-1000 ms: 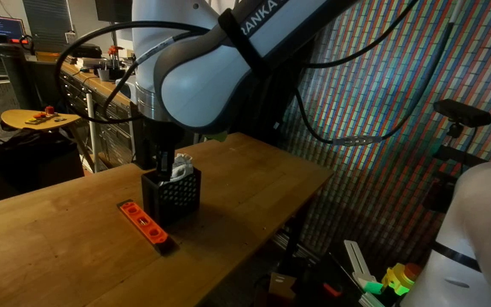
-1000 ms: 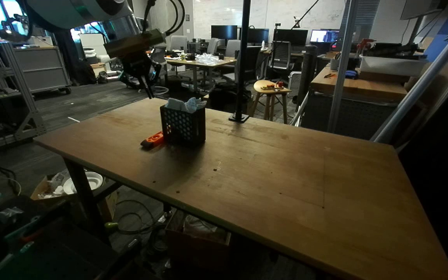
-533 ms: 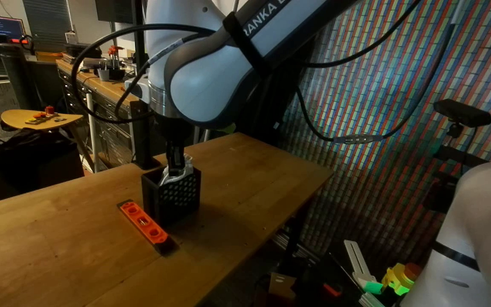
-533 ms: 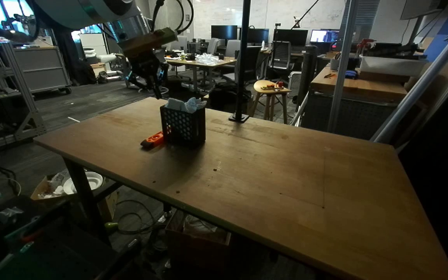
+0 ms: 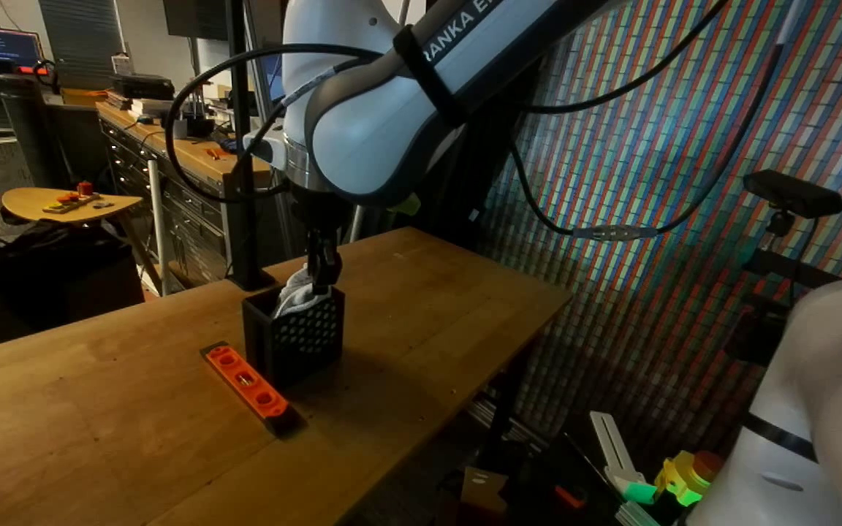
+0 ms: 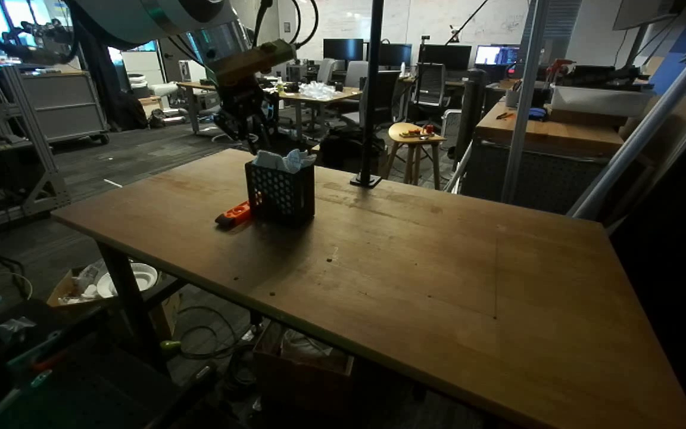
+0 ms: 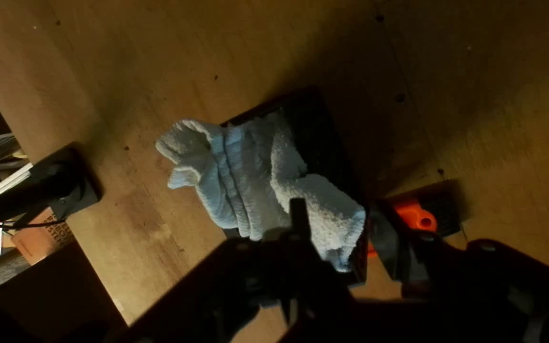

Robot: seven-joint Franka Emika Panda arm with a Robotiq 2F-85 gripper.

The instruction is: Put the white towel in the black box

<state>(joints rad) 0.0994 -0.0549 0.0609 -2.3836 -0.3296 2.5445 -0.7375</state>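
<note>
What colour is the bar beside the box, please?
Orange bar with black ends, clearest in an exterior view.

Remotely, I register in an exterior view a dimly lit wooden table (image 6: 468,256) on a dark grey floor (image 6: 146,148), with a stool (image 6: 402,139), monitors (image 6: 343,49) and a whiteboard (image 6: 426,21) beyond its far edge, and in an exterior view a multicoloured striped wall (image 5: 647,314) at the right.

Wrist view: blurred gripper (image 7: 339,209) is covering bit of white towel (image 7: 248,176), bottom edge cutting it off toward 5 o'clock. In exterior view: black box (image 6: 283,196) is hiding towel's lower part, plus one end of red-orange bar (image 6: 236,214) at box's 8 o'clock. In both exterior views: top edge is cropping robot arm (image 5: 370,139).
</note>
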